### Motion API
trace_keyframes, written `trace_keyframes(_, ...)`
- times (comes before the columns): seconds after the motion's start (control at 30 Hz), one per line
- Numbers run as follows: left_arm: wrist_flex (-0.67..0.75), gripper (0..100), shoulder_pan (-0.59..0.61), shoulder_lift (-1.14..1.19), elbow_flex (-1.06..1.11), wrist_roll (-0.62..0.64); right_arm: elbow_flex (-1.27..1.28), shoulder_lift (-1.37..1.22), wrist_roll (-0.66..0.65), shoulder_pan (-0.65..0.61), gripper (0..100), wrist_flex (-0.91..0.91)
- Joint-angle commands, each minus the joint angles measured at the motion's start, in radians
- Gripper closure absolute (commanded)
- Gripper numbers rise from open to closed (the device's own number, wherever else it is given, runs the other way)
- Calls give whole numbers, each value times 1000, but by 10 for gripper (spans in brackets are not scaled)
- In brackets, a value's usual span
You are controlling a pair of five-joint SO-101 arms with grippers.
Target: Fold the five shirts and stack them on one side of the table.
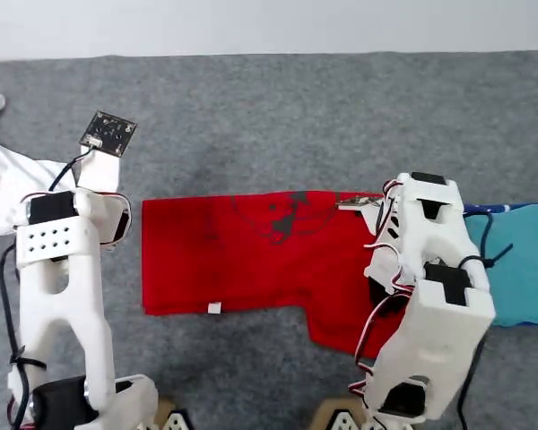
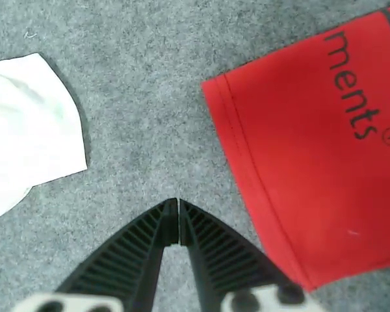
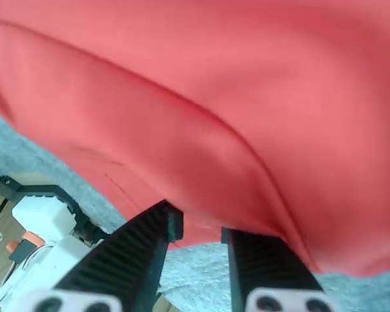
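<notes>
A red shirt (image 1: 242,260) with a dark print lies spread flat on the grey mat (image 1: 278,116) in the middle. My left arm (image 1: 58,242) stands just left of the shirt's edge. In its wrist view, the left gripper (image 2: 179,221) is shut over bare mat, between the red shirt (image 2: 318,149) and a white shirt (image 2: 26,123). My right arm (image 1: 430,287) covers the shirt's right part. The right gripper (image 3: 198,235) is open, its fingertips at the hem of the red shirt (image 3: 234,97), which rises in a fold.
The white shirt (image 1: 4,184) lies crumpled at the left edge, and a teal shirt (image 1: 520,269) at the right edge. A small circuit board (image 1: 108,133) on a cable is mounted on the left arm. An arm's white base (image 3: 45,221) stands at the table's front.
</notes>
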State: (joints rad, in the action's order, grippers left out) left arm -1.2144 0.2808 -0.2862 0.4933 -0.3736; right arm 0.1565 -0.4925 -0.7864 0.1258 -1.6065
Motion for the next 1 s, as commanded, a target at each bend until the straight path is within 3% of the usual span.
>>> trace_keyframes(0.0,23,986,-8,-37,-5,-6,-3,-28,15,-12,867,33)
trace_keyframes(0.37,23,986,-8,-37,-4,-8,-6,-31,17,-10,991,70)
trace_keyframes(0.77,23,986,-9,-37,-12,-8,-95,225,17,-16,988,-163)
trace_keyframes(0.97,23,986,-9,-37,-12,-8,-83,380,20,-18,988,-182)
